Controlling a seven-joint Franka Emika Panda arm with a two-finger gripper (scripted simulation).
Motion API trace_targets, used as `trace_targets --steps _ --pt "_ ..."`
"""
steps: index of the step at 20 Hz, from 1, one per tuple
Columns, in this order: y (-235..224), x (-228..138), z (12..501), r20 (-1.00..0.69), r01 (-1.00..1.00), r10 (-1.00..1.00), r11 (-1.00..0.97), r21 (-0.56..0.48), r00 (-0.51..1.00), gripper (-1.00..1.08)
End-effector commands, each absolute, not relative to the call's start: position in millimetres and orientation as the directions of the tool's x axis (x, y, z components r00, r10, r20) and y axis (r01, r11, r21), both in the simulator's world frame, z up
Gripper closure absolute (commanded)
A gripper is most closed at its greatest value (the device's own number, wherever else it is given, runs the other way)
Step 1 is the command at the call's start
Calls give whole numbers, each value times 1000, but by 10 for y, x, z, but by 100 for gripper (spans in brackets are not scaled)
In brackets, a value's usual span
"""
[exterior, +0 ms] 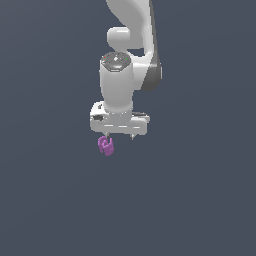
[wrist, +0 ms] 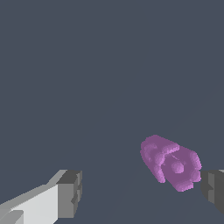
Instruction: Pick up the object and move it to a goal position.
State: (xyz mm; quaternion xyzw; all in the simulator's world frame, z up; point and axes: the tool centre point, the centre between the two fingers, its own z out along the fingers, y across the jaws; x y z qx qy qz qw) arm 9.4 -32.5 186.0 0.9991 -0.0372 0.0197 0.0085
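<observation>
The object is a tiny bright purple knobbly piece with a curled shape. In the exterior view it lies just below the white gripper, under the finger on that view's left. In the wrist view the object lies between the two dark fingertips, much closer to one fingertip than to the other. The gripper is open, with a wide gap between its jaws. I cannot tell whether the near fingertip touches the object.
The white arm stands above the gripper. A plain dark grey surface fills the rest of both views. No other objects show.
</observation>
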Motion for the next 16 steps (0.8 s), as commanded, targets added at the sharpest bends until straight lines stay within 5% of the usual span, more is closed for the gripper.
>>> trace_targets --steps 1,16 --pt "-325 94 1860 40 -75 -74 -997 16 996 -92" --pt "-261 80 1943 40 -13 -12 -1000 23 999 -92"
